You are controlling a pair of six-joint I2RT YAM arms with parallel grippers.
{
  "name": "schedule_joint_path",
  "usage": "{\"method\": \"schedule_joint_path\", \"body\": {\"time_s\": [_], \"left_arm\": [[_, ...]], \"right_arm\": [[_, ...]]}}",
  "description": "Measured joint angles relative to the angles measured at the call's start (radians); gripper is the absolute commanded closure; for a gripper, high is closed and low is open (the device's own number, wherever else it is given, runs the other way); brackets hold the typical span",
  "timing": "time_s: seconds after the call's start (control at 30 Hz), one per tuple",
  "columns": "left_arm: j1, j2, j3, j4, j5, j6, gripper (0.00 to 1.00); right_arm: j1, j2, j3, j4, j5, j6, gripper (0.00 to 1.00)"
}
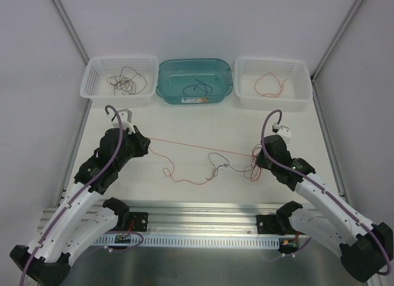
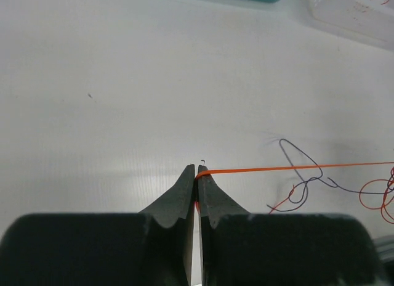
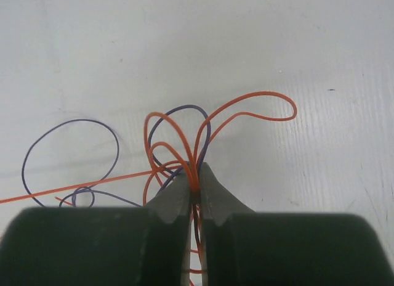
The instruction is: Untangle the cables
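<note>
Cables [image 1: 213, 166]: thin, red strand taut

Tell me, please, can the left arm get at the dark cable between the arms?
Probably not yet: the left pincer is shut on the red cable, stretched taut to the right pincer, so it must let go first. Nothing else blocks the dark cable.

The white worktop [image 1: 203, 122] carries three containers in a row along its far edge: a white basket [image 1: 120, 100] towards the far left corner, a teal tub [image 1: 163, 89] at the middle, and a second white basket [image 1: 271, 102] towards the far right corner. Thin red and dark cables [image 1: 212, 155] lie in loose curls at the middle of the worktop, nearer its near edge.
</note>
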Motion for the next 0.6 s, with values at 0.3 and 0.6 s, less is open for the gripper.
{"method": "schedule_joint_path", "body": {"time_s": [0.3, 0.6], "left_arm": [[0.032, 0.067, 0.292, -0.128, -0.034, 0.117, 1.0], [0.032, 0.131, 0.499, -0.183, -0.05, 0.246, 1.0]], "right_arm": [[-0.16, -0.051, -0.022, -0.102, -0.003, -0.053, 0.82], [-0.173, 0.008, -0.057, -0.145, 0.008, -0.068, 0.76]]}}
